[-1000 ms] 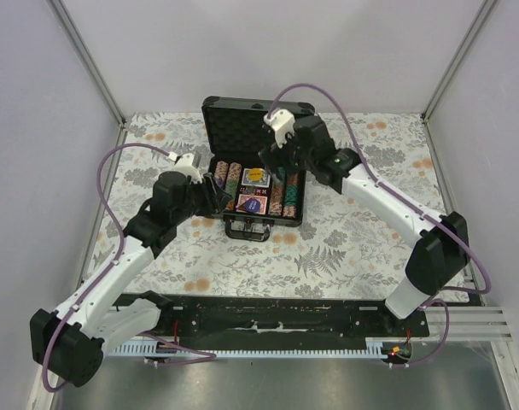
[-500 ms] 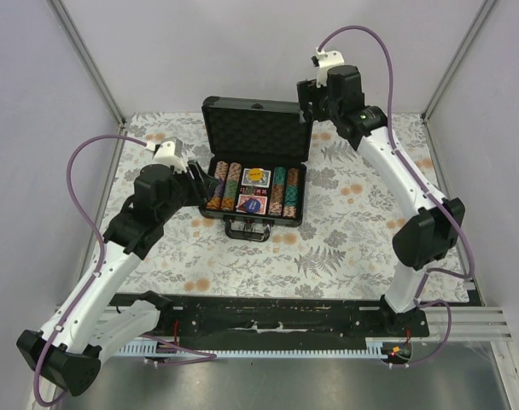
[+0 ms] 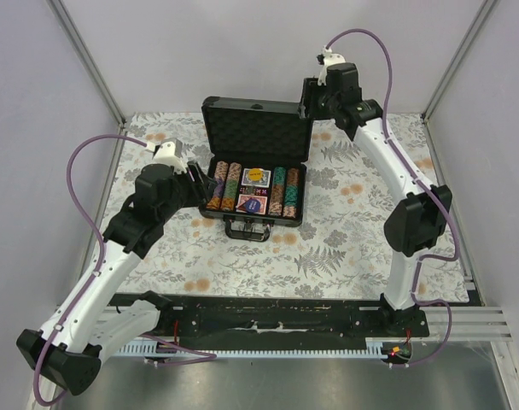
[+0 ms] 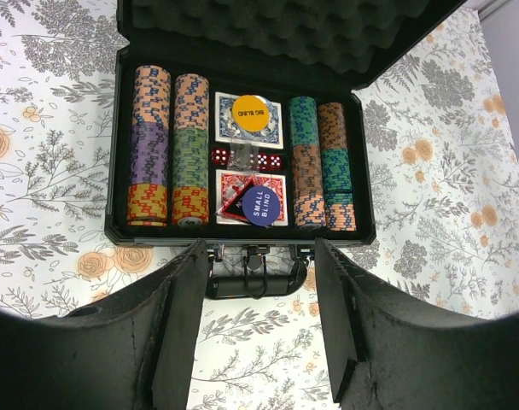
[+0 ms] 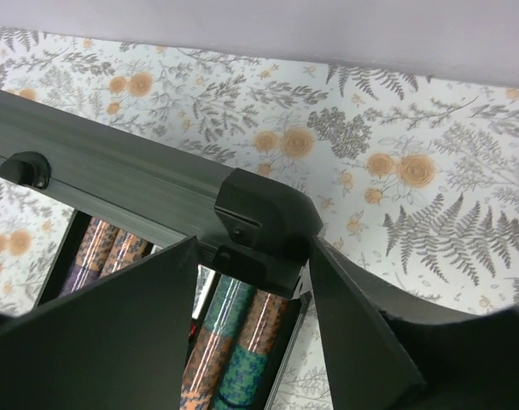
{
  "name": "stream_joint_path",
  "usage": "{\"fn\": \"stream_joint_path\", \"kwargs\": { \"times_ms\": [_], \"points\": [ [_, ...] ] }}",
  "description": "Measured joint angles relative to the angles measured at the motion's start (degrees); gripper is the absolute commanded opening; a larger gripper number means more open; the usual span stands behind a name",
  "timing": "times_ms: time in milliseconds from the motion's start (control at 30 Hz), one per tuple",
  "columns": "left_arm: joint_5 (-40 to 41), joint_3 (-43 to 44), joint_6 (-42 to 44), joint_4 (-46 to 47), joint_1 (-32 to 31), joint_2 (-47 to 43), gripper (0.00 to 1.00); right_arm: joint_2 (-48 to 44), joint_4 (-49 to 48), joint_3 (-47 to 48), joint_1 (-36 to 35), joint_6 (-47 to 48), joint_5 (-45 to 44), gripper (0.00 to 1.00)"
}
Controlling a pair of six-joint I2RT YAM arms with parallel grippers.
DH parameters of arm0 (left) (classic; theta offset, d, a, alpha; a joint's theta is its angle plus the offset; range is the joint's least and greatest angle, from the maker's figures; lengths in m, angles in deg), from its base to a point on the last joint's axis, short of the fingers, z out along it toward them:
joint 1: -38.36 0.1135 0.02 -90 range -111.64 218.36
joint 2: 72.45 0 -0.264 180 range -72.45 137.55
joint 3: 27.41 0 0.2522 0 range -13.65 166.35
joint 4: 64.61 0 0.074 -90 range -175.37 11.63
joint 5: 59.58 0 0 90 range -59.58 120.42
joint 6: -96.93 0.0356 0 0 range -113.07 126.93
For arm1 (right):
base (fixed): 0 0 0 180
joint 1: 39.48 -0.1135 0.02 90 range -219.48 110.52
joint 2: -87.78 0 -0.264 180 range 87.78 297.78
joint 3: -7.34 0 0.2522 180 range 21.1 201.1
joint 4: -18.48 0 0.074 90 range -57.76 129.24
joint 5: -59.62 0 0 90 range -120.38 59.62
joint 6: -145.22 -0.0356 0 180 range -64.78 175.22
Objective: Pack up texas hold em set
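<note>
The black case (image 3: 299,213) of the texas hold em set lies open mid-table, its foam-lined lid (image 3: 258,132) standing upright. Rows of striped chips (image 4: 148,145), a blue deck (image 4: 225,128), a red deck (image 4: 230,184), red dice (image 4: 242,160) and two round buttons (image 4: 262,207) fill it. My left gripper (image 4: 259,252) is open and empty by the case's left side (image 3: 210,186) in the top view. My right gripper (image 5: 253,243) is open astride the lid's top right corner (image 5: 264,213), its right finger against that corner.
The floral tablecloth (image 3: 345,239) covers the table around the case. Grey walls and metal posts (image 3: 451,60) close in the back and sides. The arms' bases and a black rail (image 3: 276,316) run along the near edge.
My right arm rose from over the case's tray and swung back to the lid's top right corner, its jaws narrowing. My left arm lifted its elbow; its gripper stayed by the case.
</note>
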Motion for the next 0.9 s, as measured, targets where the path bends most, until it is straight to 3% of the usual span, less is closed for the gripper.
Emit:
{"fn": "stream_joint_path", "kwargs": {
  "times_ms": [300,533,900],
  "points": [
    [0.31,0.07,0.13,-0.35,0.07,0.17,0.60,-11.93,-0.87,-15.78,0.59,-5.01,8.41,0.52],
    [0.83,-0.07,0.07,-0.90,0.09,0.00,0.60,-21.22,4.13,-29.53,-3.93,-7.37,9.73,0.51],
    [3.19,-9.66,-3.96,-0.52,0.11,-3.61,0.60,-21.22,6.64,-49.88,-13.20,-7.28,7.67,0.49]
  ]
}}
